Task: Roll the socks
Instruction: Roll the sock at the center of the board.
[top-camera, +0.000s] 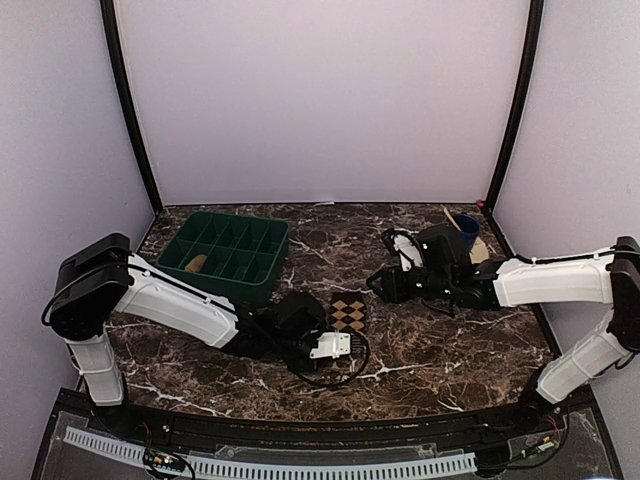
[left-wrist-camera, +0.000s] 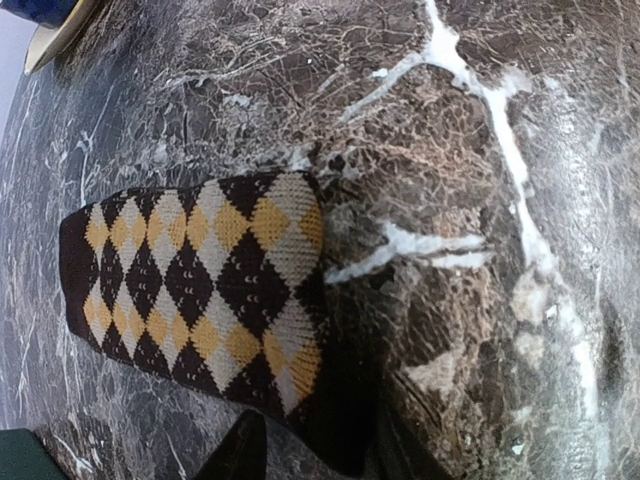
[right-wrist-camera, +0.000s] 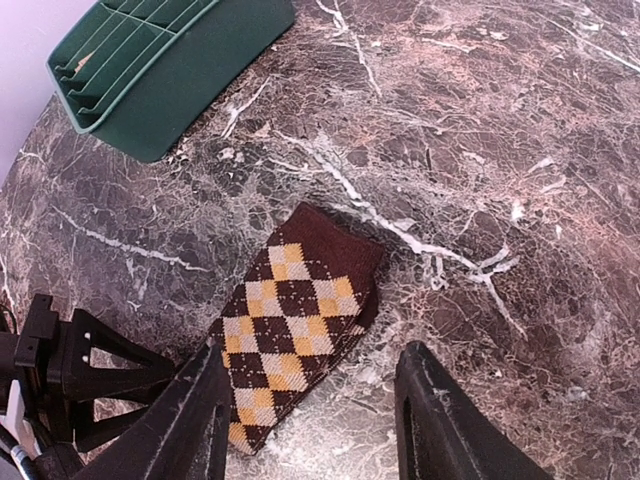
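Observation:
The brown-and-black diamond-checkered sock (top-camera: 349, 312) lies flat on the marble table, right of the green tray (top-camera: 262, 282). My left gripper (left-wrist-camera: 318, 440) is low at the sock's near end, its jaws apart with a dark edge of the sock (left-wrist-camera: 200, 290) between them. My right gripper (right-wrist-camera: 312, 400) is open and empty, hovering just right of the sock (right-wrist-camera: 300, 320); it also shows in the top view (top-camera: 383, 284). A tan bundle (top-camera: 196, 263), seemingly the plain tan sock, lies in a front-left tray compartment.
A blue cup (top-camera: 467, 225) stands on a tan plate (top-camera: 482, 250) at the back right, behind my right arm. The green tray (right-wrist-camera: 200, 70) sits at the back left. A black cable (top-camera: 330, 375) loops on the table by my left wrist.

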